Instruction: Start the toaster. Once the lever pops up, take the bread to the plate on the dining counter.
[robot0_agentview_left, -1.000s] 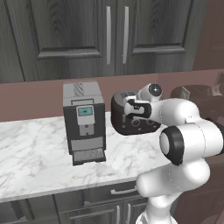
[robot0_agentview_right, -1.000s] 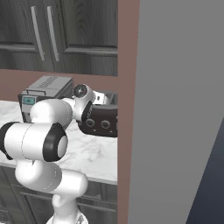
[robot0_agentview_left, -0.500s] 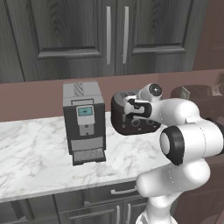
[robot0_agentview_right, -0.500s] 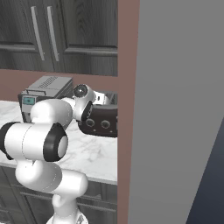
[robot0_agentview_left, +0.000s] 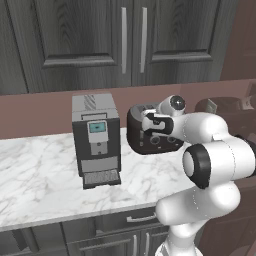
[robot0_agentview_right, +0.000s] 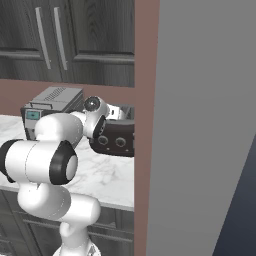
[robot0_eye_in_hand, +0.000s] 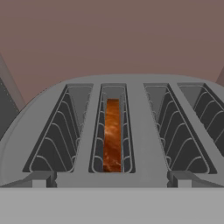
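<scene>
sitting deep in one of the slots, the bread (robot0_eye_in_hand: 112, 133) is showing as a glowing orange-brown slice, standing on edge and sunk below the grey top of the toaster (robot0_eye_in_hand: 140, 131). wire guides are lining each of the slots around it, and the slots beside it are holding nothing. the toaster (robot0_agentview_left: 145, 131) itself is standing on the marble worktop (robot0_agentview_left: 45, 180), toward the back edge against the brown wall, its two round knobs facing the front edge. the gripper (robot0_agentview_left: 152, 121) is hovering right over the toaster's top, looking down into the slots, and its fingers are spread as wide as they go, gripping nothing. from the right side the white arm is curling in front of the toaster (robot0_agentview_right: 118, 139), with the gripper (robot0_agentview_right: 111, 113) hanging just above it. just beside the toaster, further along the back edge, the grey coffee machine (robot0_agentview_left: 95, 139) is standing upright, its little blue screen facing forward. dark cabinets (robot0_agentview_left: 100, 40) are hanging above the worktop.
</scene>
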